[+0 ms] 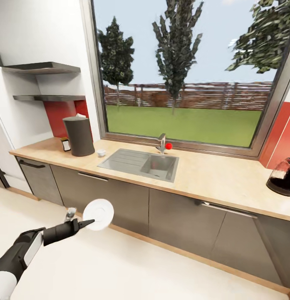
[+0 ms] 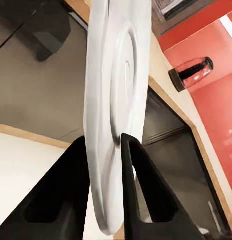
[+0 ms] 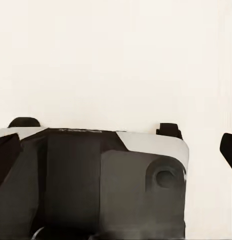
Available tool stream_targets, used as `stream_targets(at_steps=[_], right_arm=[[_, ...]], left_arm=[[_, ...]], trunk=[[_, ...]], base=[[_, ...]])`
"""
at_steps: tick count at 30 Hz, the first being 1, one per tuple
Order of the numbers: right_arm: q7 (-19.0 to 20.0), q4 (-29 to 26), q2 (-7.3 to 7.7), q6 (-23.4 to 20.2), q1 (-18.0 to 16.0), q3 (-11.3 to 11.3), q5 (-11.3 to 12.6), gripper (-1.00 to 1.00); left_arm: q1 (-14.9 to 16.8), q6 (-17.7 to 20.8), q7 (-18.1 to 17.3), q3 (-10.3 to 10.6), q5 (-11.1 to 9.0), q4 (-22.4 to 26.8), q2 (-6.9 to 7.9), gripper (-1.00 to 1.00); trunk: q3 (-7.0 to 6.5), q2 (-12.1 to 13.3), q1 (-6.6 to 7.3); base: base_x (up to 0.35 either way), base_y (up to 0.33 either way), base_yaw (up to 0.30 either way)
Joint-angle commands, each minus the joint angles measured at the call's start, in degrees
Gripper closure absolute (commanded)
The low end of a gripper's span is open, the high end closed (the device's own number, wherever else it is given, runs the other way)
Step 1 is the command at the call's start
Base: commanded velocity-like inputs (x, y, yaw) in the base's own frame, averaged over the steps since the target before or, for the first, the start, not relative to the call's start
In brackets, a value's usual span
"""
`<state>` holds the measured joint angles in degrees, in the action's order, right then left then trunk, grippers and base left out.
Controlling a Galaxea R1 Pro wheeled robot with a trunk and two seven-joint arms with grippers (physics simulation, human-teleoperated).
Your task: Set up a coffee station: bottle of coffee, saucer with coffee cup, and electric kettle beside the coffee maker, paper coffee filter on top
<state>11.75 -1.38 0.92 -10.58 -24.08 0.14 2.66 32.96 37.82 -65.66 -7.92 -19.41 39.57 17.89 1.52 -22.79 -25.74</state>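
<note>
My left gripper [image 1: 84,224] is shut on the rim of the white saucer [image 1: 98,214], which it holds on edge over the floor in front of the cabinets. Seen close, the saucer [image 2: 116,100] stands pinched between the two black fingers [image 2: 71,190]. On the kitchen countertop [image 1: 203,175] the dark coffee maker [image 1: 79,135] stands at the far left. The bottle of coffee [image 1: 65,144] is beside it, and the tiny coffee cup [image 1: 101,153] sits just to its right. The electric kettle [image 1: 283,177] stands at the far right end. My right gripper [image 3: 116,150] is open over my own base. The paper coffee filter is on top of the coffee maker.
A steel sink [image 1: 140,163] with a faucet [image 1: 162,143] lies between the coffee maker and the kettle, below a large window. Two black shelves, one thick [image 1: 45,67] and one thin [image 1: 49,98], hang on the left wall. Grey cabinet fronts [image 1: 120,196] run under the worktop.
</note>
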Motion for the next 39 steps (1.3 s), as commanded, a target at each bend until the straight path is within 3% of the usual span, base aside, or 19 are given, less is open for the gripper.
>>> stream_targets(at_steps=[1, 3, 4, 9, 14, 17, 22, 26, 29, 39], right_arm=[[-0.7, -0.1, -0.01, -0.1, 1.2, -0.1, 0.2, -1.0], [-1.9, 0.0, -0.06, 1.1, 4.6, -0.1, 0.0, -1.0], [-2.3, 0.1, -0.22, 3.1, 6.9, 0.0, -0.2, -1.0], [-2.5, -0.2, -0.4, 4.4, 7.8, 0.1, -0.9, -1.0], [-2.6, -0.4, -2.53, 4.6, 7.8, 0.0, -0.7, -1.0], [-2.8, -0.4, -3.87, 4.7, 7.8, -0.1, -0.8, -1.0], [-2.9, -0.5, -3.81, 4.7, 7.8, -0.2, -0.9, -1.0], [-2.9, -0.5, -3.74, 4.6, 7.8, 0.0, -1.0, -1.0], [-3.0, -0.5, -3.73, 4.7, 7.8, 0.0, -0.9, -1.0], [-2.9, -0.4, -3.79, 4.8, 7.8, 0.2, -1.1, -1.0]], left_arm=[[0.7, 1.4, 0.3, -0.1, -0.1, 0.0, -0.05, 1.0], [3.4, 4.2, 1.5, -0.2, 0.0, -0.2, -0.12, 1.0], [6.3, 5.3, 3.4, -0.3, -0.1, -0.3, -0.13, 1.0], [10.2, 9.1, 5.8, -0.5, -1.1, -2.3, -0.14, 1.0], [12.1, 11.2, 11.4, -0.3, -3.5, -3.1, -0.1, 1.0], [12.7, 11.4, 12.7, -0.2, -4.8, -3.1, -0.05, 1.0], [13.0, 11.4, 13.2, -0.2, -5.4, -2.8, 0.08, 1.0], [14.5, 11.5, 16.3, -0.3, -5.5, -2.4, -0.12, 1.0], [15.1, 11.5, 16.7, -0.3, -5.7, -2.4, -0.2, 1.0], [15.0, 11.4, 16.9, -0.4, -6.8, -2.3, -1.03, 1.0]], trunk=[[0.12, -0.1, -0.04], [0.12, -0.1, -0.04], [0.12, -0.1, -0.04], [0.12, -0.1, -0.04], [0.17, -0.1, -0.04], [0.3, -0.1, -0.04], [0.39, -0.1, -0.04], [0.52, -0.1, -0.04], [0.71, -0.1, -0.04], [1.24, -0.1, -0.04]], base=[[0.0, 0.0, 0.0], [0.0, 0.0, 0.0], [0.0, 0.0, 0.0], [0.0, 0.0, 0.0], [0.0, 0.0, 0.03], [0.0, 0.0, 0.174], [0.0, 0.0, 0.256], [0.0, 0.0, 0.254], [0.009, 0.0, 0.206], [0.305, 0.026, 0.236]])
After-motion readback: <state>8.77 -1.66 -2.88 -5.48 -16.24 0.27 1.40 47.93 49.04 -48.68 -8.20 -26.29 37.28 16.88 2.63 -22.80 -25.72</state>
